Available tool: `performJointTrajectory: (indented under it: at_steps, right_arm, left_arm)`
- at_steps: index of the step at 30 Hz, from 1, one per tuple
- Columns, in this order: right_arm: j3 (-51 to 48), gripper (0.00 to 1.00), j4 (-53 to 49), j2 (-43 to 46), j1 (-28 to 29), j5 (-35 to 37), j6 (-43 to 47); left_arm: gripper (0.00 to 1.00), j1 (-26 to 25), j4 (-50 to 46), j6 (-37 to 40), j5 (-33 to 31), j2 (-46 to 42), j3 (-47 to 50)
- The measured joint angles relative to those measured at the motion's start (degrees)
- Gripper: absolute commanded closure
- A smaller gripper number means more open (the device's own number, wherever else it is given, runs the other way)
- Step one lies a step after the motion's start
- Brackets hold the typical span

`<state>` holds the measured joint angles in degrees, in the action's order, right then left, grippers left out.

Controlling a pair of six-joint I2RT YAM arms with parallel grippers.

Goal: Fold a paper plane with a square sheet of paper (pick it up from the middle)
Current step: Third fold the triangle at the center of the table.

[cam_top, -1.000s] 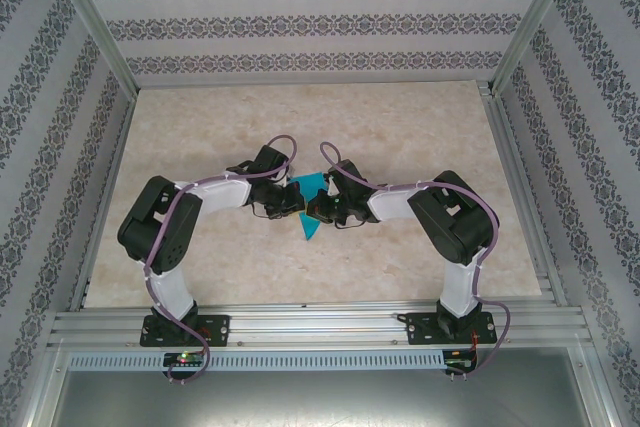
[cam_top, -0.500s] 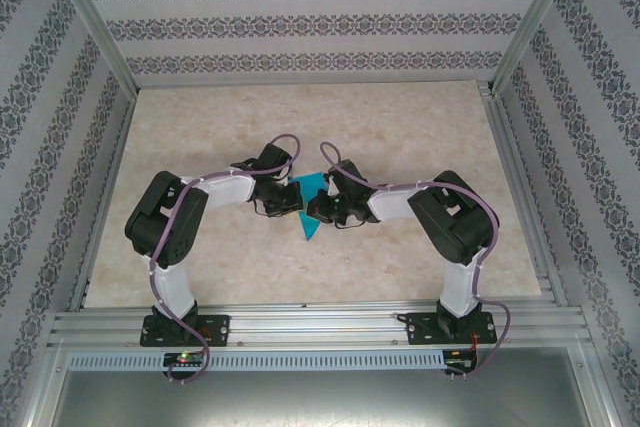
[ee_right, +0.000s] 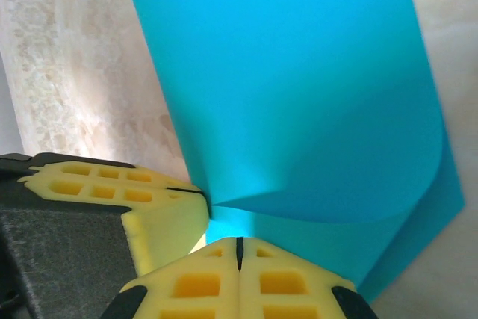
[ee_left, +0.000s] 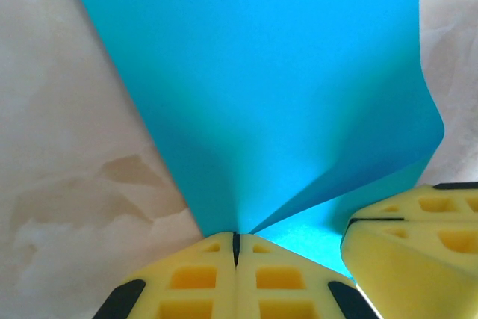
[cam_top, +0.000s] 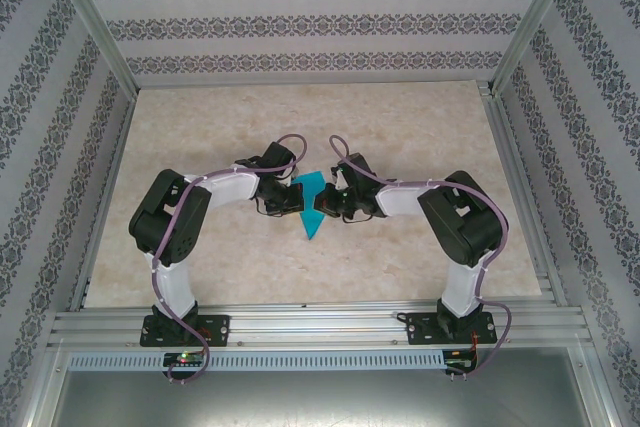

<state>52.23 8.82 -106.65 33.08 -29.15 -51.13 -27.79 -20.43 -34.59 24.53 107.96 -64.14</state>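
Paper [cam_top: 312, 209] lies near the middle of the tabletop [cam_top: 420, 117], one pointed corner toward the near edge. We see its upper layer bowed up off the lower one, curved rather than creased flat. Our left gripper [cam_top: 292, 197] has its pads squeezed together on the spot where the two layers meet. Our right gripper [cam_top: 326, 205], just beside it and nearly touching, is likewise closed, with the lower layer running under its fingertips [ee_right: 194, 282]. Both grippers meet at the paper from opposite sides.
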Motion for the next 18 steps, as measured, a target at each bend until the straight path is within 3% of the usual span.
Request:
performJointTrajectory:
  at_steps: [18]
  right_arm:
    - [0.2,1.0,-1.9,-1.1,-2.1,-0.3,3.6]
  left_arm:
    - [1.0,-0.4,-2.3,1.6,-1.5,0.8,-1.6]
